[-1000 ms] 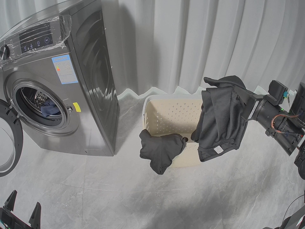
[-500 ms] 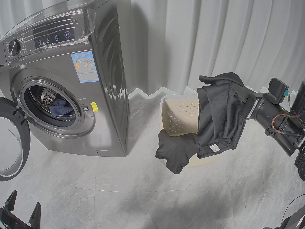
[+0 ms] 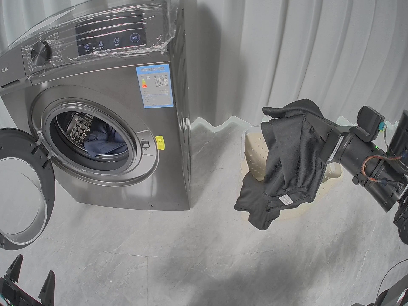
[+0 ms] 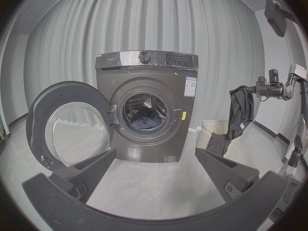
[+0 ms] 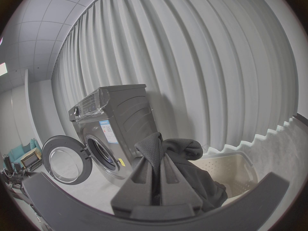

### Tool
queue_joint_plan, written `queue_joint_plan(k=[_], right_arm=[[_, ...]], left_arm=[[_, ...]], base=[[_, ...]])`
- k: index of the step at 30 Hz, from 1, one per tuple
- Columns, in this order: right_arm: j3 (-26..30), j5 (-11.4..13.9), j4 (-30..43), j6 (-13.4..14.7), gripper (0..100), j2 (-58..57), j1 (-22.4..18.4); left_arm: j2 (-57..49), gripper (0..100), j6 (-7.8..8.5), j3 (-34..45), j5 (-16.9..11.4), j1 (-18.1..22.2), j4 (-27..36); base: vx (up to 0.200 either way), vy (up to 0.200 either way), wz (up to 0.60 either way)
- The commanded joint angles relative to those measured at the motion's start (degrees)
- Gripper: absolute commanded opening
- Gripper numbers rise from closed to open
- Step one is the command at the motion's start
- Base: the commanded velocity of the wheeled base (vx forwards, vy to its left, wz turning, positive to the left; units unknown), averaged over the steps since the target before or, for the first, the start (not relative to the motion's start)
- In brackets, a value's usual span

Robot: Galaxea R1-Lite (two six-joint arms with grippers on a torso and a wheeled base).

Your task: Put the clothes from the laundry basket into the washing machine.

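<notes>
Your right gripper (image 5: 159,160) was pinched fully closed on a dark garment (image 3: 293,158), fingers (image 5: 175,183) pressed together with the cloth bunched over their tips. The garment hung free in the air from that grip, draped down in front of the laundry basket (image 3: 254,151), its hem with a small white label lowest. The basket sat on the floor (image 3: 170,243) to the right of the washing machine (image 3: 127,98), close to the white curtain (image 3: 276,43). A second dark garment (image 3: 255,202) was slung over the basket's near rim, partly spilling outside toward the floor and partly covered by the hanging one; whether the two touched, can't tell. The washing machine stood well left of the held garment, its round door (image 3: 21,192) swung wide open to the machine's left. Inside the drum a blue garment (image 3: 104,143) lay at the bottom. Your left gripper (image 4: 154,151) was low at the near left, fingers spread wide apart and holding nothing, pointed at the open drum in the left wrist view, well back from the machine. The machine's control panel had clear plastic film taped over it. The held garment was well apart from the drum opening, nearer the basket than the machine.
</notes>
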Motion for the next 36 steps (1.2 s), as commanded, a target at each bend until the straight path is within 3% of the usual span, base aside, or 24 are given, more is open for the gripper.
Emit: queue_joint_plan(k=[1,7,19,25,36], right_arm=[[0.1,0.0,-0.1,0.1,0,0.1,0.4],[0.3,0.1,-0.1,0.1,0,0.3,0.5],[0.4,0.1,-0.1,0.2,0,0.4,0.6],[0.4,0.1,-0.1,0.2,0,0.4,0.9],[0.2,0.3,-1.6,0.5,0,0.6,2.7]], left_arm=[[-0.9,100,-0.04,0.9,0.0,0.0,0.0],[-0.9,100,-0.04,0.9,0.0,0.0,0.0],[-0.9,100,-0.04,0.8,0.0,0.0,0.0],[-0.9,100,-0.04,0.8,0.0,0.0,0.0],[-0.9,100,-0.04,0.9,0.0,0.0,0.0]], base=[[0.0,0.2,0.0],[0.0,0.0,0.0],[-0.2,0.0,0.0],[0.0,0.0,0.0],[0.0,0.2,0.0]])
